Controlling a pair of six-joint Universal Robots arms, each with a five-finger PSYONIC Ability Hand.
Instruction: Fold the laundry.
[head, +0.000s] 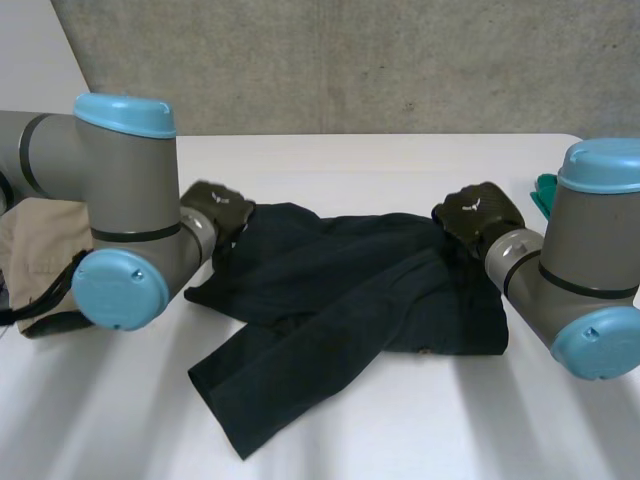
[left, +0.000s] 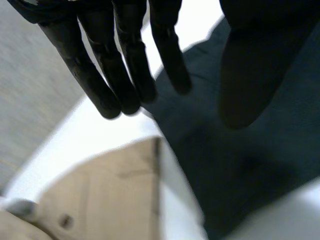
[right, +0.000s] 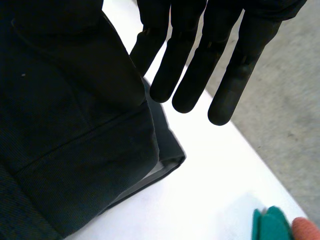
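Note:
A dark navy garment (head: 350, 300) lies crumpled across the middle of the white table (head: 400, 160), one leg trailing toward the front. My left hand (head: 215, 210) hovers at its far left edge. In the left wrist view that hand (left: 125, 60) has straight fingers spread from the thumb, with the dark cloth (left: 240, 165) below them and nothing held. My right hand (head: 478, 215) is at the garment's far right corner. In the right wrist view its fingers (right: 187, 75) are straight and the cloth (right: 75, 125) rises to the thumb side, pinched there.
A tan garment (head: 40, 250) lies at the table's left edge behind my left arm, and is beside the dark cloth in the left wrist view (left: 100, 195). A green item (head: 543, 195) sits at the far right, by the table edge (right: 270, 225).

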